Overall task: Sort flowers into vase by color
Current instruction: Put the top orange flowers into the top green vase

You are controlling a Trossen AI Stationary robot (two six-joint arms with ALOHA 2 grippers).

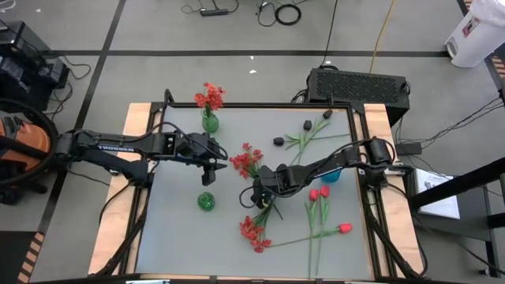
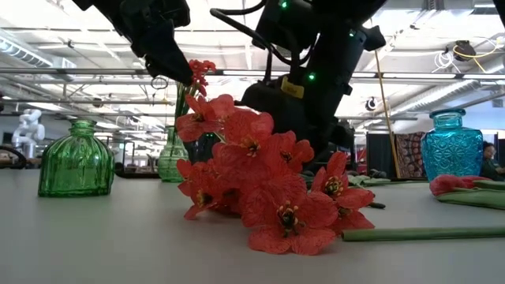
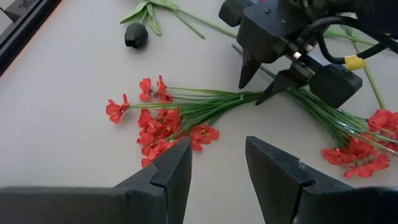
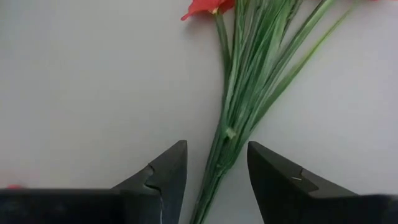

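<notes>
Along the left arm [image 1: 118, 147] reads "TROSSEN" — both grippers' jaws released above red sprays [image 3: 161, 121].

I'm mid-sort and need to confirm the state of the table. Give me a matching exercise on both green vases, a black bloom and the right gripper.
Things:
1. tall green vase
2. round green vase
3. black bloom
4. right gripper

States:
a. empty
b. holds a red spray
c. jaws open either side of green stems
d. lying loose on the table

Pairs: 1-b, 2-a, 3-d, 4-c
</notes>
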